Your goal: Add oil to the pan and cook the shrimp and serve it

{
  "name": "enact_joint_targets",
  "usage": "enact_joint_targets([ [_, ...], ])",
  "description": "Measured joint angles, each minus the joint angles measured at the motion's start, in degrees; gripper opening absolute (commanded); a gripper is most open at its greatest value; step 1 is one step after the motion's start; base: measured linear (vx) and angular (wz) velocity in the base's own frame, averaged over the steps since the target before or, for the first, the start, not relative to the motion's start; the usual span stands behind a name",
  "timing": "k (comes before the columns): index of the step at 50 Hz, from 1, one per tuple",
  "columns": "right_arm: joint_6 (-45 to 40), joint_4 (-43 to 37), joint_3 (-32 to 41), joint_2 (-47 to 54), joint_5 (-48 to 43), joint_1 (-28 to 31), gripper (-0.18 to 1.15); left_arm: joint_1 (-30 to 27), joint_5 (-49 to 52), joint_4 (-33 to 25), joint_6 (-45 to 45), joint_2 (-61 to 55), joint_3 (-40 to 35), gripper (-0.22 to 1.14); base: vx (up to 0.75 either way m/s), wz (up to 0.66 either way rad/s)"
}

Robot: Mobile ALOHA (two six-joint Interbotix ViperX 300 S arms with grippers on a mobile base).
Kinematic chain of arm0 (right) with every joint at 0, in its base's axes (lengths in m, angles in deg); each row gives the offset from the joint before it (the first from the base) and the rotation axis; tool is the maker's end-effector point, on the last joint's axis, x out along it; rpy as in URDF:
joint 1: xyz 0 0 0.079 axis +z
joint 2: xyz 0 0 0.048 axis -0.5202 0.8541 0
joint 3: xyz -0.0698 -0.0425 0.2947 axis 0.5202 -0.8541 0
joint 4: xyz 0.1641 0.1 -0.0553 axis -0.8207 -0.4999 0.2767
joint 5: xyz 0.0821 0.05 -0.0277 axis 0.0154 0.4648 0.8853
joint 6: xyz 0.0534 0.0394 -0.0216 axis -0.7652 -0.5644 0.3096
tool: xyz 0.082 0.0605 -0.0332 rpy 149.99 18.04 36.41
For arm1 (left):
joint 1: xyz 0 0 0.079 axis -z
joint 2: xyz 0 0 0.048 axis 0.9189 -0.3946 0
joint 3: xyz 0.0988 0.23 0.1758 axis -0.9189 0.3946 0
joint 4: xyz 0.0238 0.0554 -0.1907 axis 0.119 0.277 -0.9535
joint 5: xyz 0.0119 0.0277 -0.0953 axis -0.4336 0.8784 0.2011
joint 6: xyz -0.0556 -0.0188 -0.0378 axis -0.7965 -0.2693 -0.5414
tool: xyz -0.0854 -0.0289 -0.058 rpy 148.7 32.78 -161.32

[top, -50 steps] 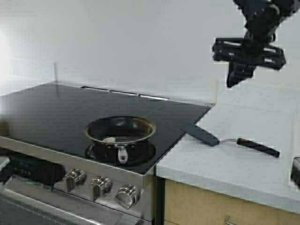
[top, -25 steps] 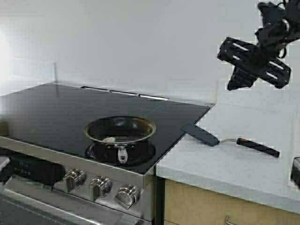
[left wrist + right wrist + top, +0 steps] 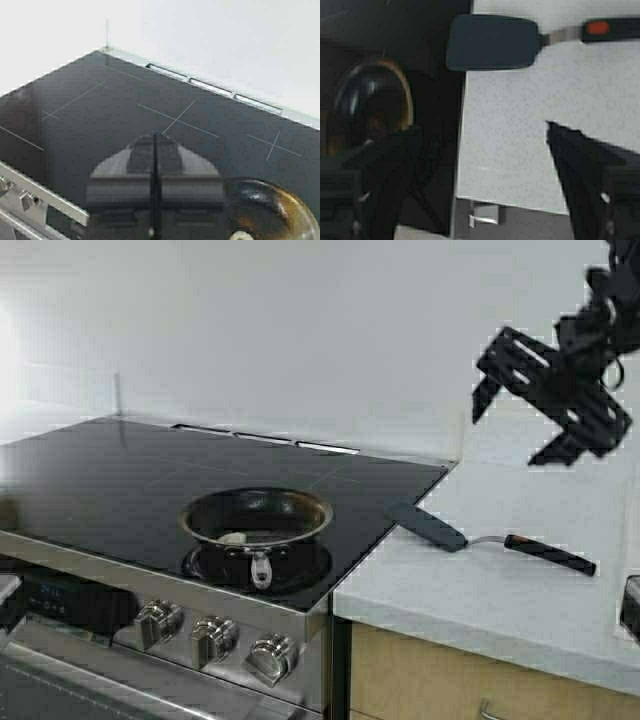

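Black cooktop (image 3: 150,480) holds the pan (image 3: 257,520); spatula (image 3: 480,538) on white counter (image 3: 520,580) — right gripper (image 3: 520,425) fingers wide; left gripper (image 3: 155,165) fingers together.

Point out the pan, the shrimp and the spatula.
pan (image 3: 292,504): high view, far inner wall.
shrimp (image 3: 234,538): high view, middle of the pale lump.
spatula (image 3: 428,526): high view, middle of the dark blade.

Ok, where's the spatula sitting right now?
In the high view the spatula lies flat on the white counter right of the stove, its dark blade just overlapping the cooktop edge near the pan, handle pointing right.
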Motion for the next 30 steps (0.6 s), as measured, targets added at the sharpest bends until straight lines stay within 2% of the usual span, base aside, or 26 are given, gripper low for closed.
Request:
enact_joint_targets([
  [8,-9.05,-0.44,-1.32,7.29,-9.84,2.81,1.04,0.0,0.0,0.0,-0.09,0.0,0.0,0.03,0.0,0.0],
  [15,-18.02,0.44,-0.79,16.79,-18.9,2.99,1.04,0.09,0.0,0.0,-0.53,0.0,0.0,0.03,0.0,0.0],
  [24,-28.92,0.88,2.9,29.36,-31.11,2.99,1.04,0.0,0.0,0.0,-0.53,0.0,0.0,0.03,0.0,0.0],
  [30,-32.61,0.7,6.42,34.72,-33.93,3.08,1.04,0.0,0.0,0.0,-0.44,0.0,0.0,0.03,0.0,0.0],
])
